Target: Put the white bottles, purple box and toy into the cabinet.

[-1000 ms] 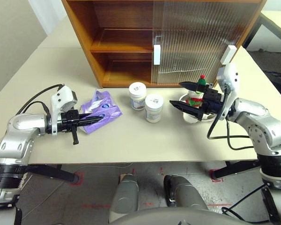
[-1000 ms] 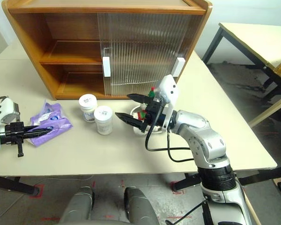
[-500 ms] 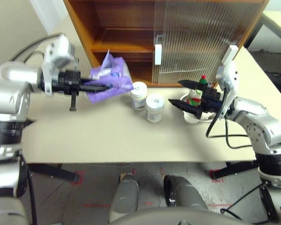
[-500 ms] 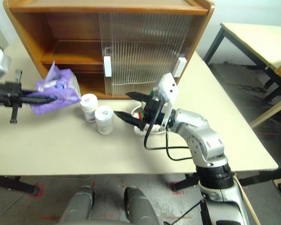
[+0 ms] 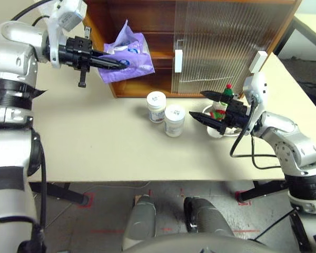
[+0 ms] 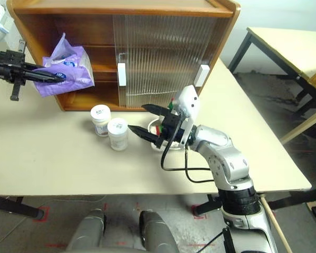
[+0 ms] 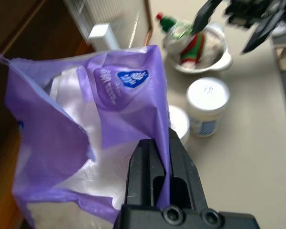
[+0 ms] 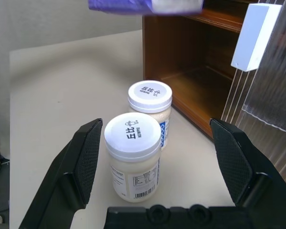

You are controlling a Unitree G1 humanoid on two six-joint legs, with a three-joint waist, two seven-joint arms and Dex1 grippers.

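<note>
Two white bottles [image 5: 156, 106] [image 5: 174, 120], one purple box [image 5: 127, 54], one toy [image 5: 220, 107] in one white bowl [image 5: 217, 130], one cabinet [image 5: 142, 23] with two sliding doors, two end effectors.

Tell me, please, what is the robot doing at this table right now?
It is loading things into the cabinet. The left gripper, shut on the purple box, holds it up at the cabinet's open side. The right gripper hangs open near the two white bottles, which stand on the table. The toy sits in a white bowl.
</note>
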